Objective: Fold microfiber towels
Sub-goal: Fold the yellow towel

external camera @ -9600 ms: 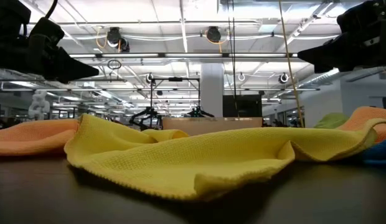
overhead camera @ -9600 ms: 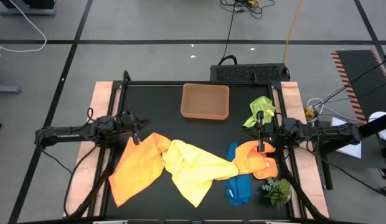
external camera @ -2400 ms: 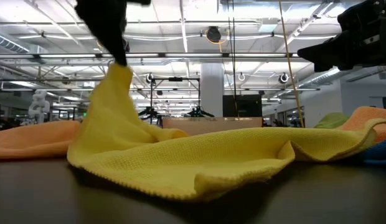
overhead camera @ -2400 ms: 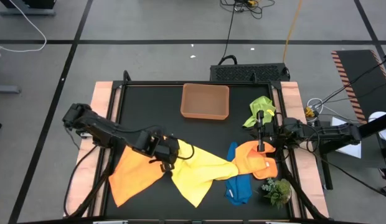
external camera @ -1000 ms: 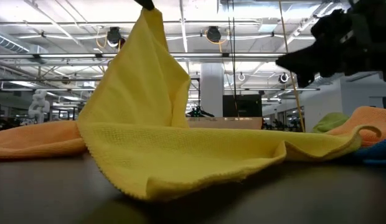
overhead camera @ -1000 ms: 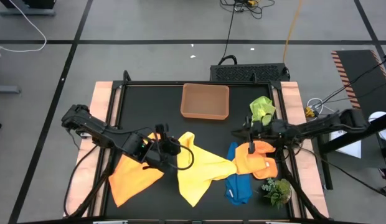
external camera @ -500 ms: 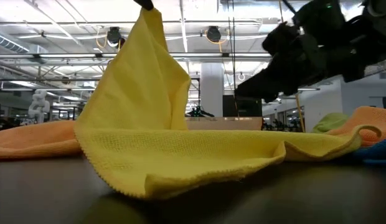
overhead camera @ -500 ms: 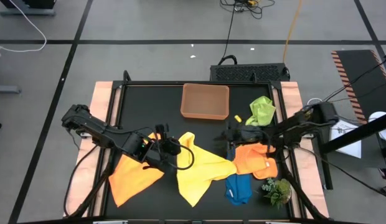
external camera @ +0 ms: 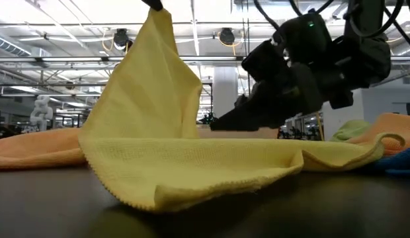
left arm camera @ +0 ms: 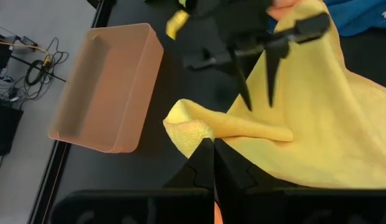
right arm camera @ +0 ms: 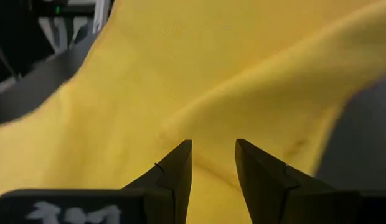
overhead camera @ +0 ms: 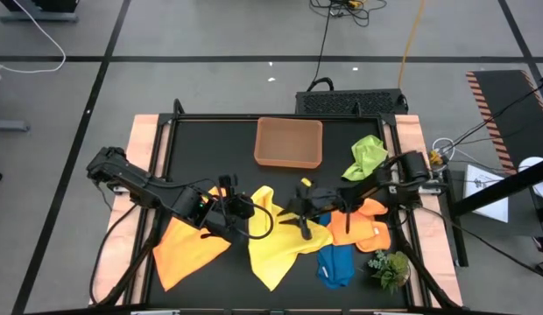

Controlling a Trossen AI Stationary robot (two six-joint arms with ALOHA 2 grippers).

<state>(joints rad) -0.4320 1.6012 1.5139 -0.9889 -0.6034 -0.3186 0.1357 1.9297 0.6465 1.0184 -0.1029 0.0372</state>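
1. The yellow towel [overhead camera: 285, 236] is spread in the middle of the black table [overhead camera: 210, 149], and one corner of it is lifted up high.
2. That corner is pinched tight by the left tool [overhead camera: 246, 207], whose fingers are pressed together on it.
3. In the low view, the top of the lifted corner is just below the picture's top edge.
4. The right tool [overhead camera: 304, 224] is held just above the yellow towel, with its fingers [right arm camera: 174, 168] apart.
5. An orange towel [overhead camera: 186, 245] is partly covered by the left arm.
6. The blue towel [overhead camera: 337, 264] is partly hidden under a second orange towel [overhead camera: 363, 226].
7. The lime green towel [overhead camera: 366, 156] is seen beside the tan tray [overhead camera: 289, 143].
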